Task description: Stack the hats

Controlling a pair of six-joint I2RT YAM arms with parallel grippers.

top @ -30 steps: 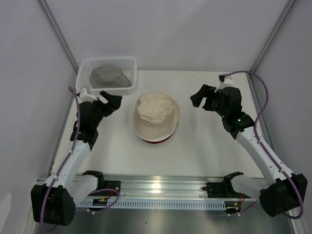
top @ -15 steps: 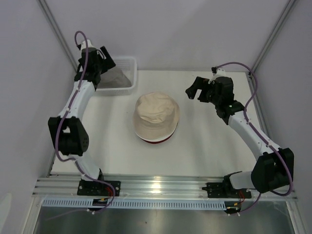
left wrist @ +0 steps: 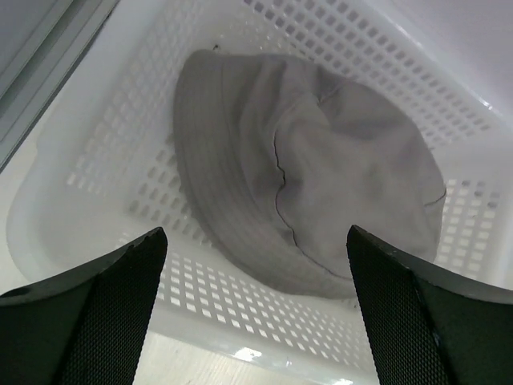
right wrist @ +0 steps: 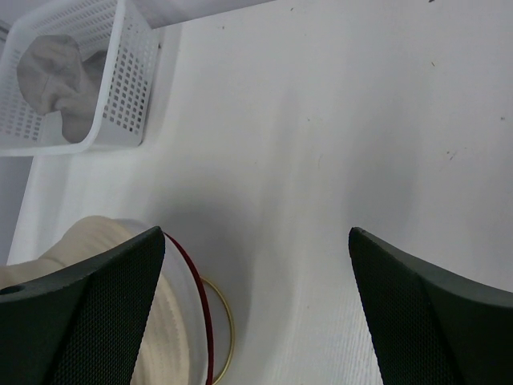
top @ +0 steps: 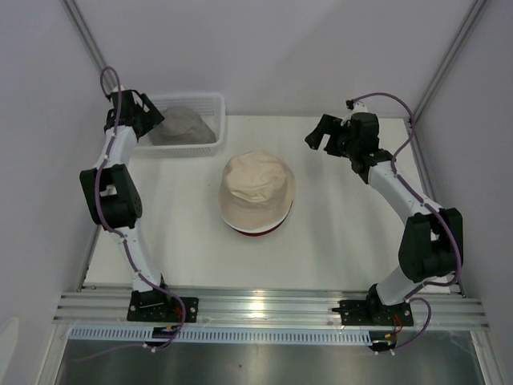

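Grey fabric bucket hat lies crumpled inside the white plastic mesh basket at the far left corner of the white table. At mid-table the cream-beige bucket hat sits crown-up on a pile, with the dark red hat brim peeking out beneath. The left gripper hovers over the basket, fingers spread wide and empty. The right gripper hangs released above bare table, beside the pile.
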